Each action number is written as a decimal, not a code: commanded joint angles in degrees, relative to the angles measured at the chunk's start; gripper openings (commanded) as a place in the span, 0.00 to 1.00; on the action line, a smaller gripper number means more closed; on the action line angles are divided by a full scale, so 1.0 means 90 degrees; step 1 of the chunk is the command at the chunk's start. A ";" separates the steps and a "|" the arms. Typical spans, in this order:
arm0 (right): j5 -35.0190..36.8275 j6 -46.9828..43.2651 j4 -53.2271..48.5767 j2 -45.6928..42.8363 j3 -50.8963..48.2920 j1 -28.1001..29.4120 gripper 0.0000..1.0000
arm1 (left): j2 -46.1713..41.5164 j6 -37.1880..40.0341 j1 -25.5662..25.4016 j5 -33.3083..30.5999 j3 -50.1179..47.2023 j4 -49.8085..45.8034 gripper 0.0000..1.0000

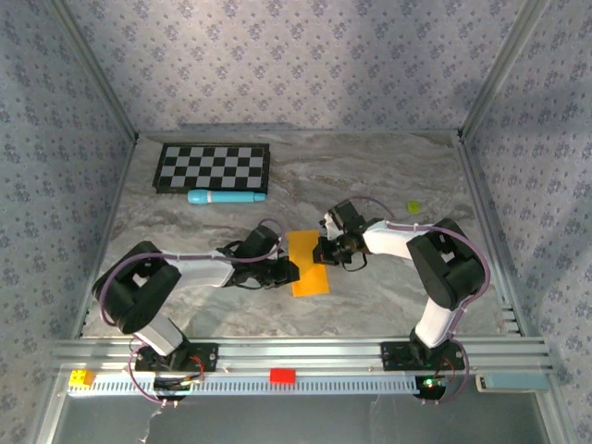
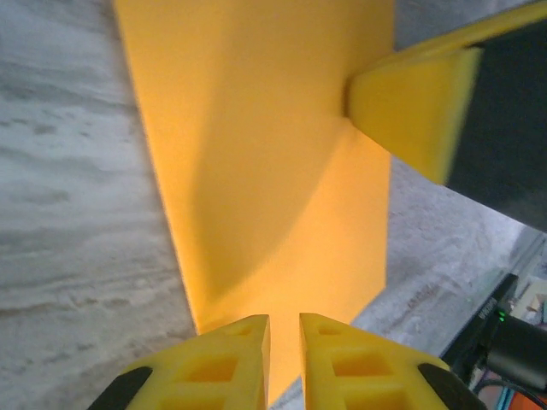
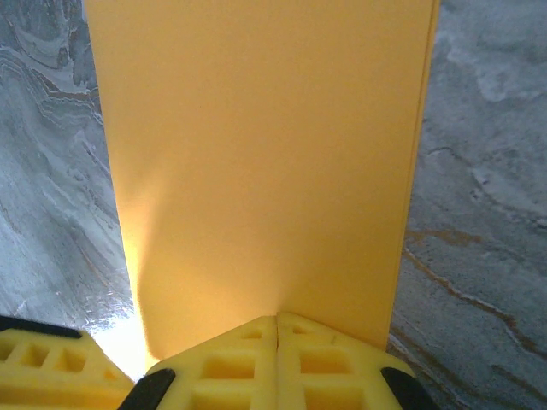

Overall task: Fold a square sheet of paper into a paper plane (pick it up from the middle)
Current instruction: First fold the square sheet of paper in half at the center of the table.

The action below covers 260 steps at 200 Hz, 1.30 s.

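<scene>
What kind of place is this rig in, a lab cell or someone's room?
Most likely a purpose-built robot test cell, not a lived-in room: a marble-look tabletop boxed in by an aluminium frame with patterned wall panels, a left arm and right arm bolted to a slotted rail, and a calibration-style checkerboard.

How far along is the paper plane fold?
Done: the orange sheet is a narrow rectangle, apparently folded in half. In hand: right tool is shut on one edge; left tool, jaws slightly apart, straddles another. Left: nose folds and wings; no pointed dart yet.
</scene>
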 commanded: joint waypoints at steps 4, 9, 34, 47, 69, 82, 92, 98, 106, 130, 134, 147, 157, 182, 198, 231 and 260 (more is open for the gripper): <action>0.0694 0.0001 -0.1027 0.0242 -0.0328 -0.0022 0.00 | -0.0086 0.0129 -0.0056 0.0328 0.0037 -0.0053 0.17; 0.0694 0.0002 -0.1020 0.0236 -0.0337 -0.0021 0.00 | -0.0040 0.0085 -0.0072 0.0412 0.0009 0.0067 0.17; 0.0696 0.0005 -0.1037 0.0226 -0.0342 -0.0023 0.00 | 0.0153 0.0061 -0.0225 0.0607 0.0007 0.0208 0.17; 0.0694 0.0002 -0.1036 0.0226 -0.0336 -0.0021 0.00 | 0.0245 0.0131 -0.0321 0.0509 0.0044 0.0016 0.16; 0.0695 0.0002 -0.1048 0.0197 -0.0334 -0.0012 0.00 | 0.0380 0.0204 -0.0424 0.0382 -0.0037 -0.0263 0.15; 0.0684 -0.0004 -0.1033 0.0177 -0.0340 -0.0013 0.00 | 0.0383 0.0266 -0.0465 0.0231 -0.0108 -0.0444 0.15; 0.0652 0.0002 -0.1034 0.0144 -0.0322 -0.0012 0.00 | 0.0359 0.0296 -0.0470 0.0187 -0.0150 -0.0505 0.15; 0.0597 0.0002 -0.1018 0.0117 -0.0319 -0.0021 0.00 | 0.0323 0.0301 -0.0476 0.0187 -0.0151 -0.0532 0.15; 0.0496 -0.0021 -0.0981 0.0069 -0.0279 -0.0024 0.00 | 0.0243 0.0298 -0.0486 0.0170 -0.0134 -0.0558 0.15; 0.0244 -0.0183 -0.1037 -0.0195 -0.0036 -0.0049 0.03 | -0.0231 0.0349 -0.0521 -0.0059 0.0047 -0.0713 0.16; 0.0139 -0.0183 -0.0991 -0.0278 -0.0009 -0.0060 0.05 | -0.0323 0.0370 -0.0517 -0.0143 0.0088 -0.0777 0.16; -0.0375 -0.0113 -0.0601 -0.0496 0.0012 -0.0108 0.15 | -0.0669 0.0412 -0.0522 -0.0455 0.0222 -0.0890 0.17; -0.0487 -0.0047 -0.0520 -0.0696 0.0097 -0.0125 0.19 | -0.0887 0.0461 -0.0503 -0.0705 0.0313 -0.0945 0.17; 0.0113 0.0039 -0.0739 -0.1422 0.0143 -0.0142 0.24 | -0.1027 0.0440 -0.0256 -0.1044 0.0498 -0.1036 0.16; 0.0464 0.0243 -0.0771 -0.2013 -0.0094 -0.0167 0.28 | -0.0918 0.0406 -0.0011 -0.0997 0.0613 -0.1063 0.15; 0.0968 0.0556 -0.0889 -0.3000 -0.0633 -0.0178 0.35 | -0.0614 0.0415 0.0297 -0.1034 0.0940 -0.0967 0.14; 0.1465 0.0973 -0.0807 -0.3636 -0.1168 -0.0134 0.35 | -0.0146 0.0549 0.0449 -0.0985 0.1477 -0.1113 0.13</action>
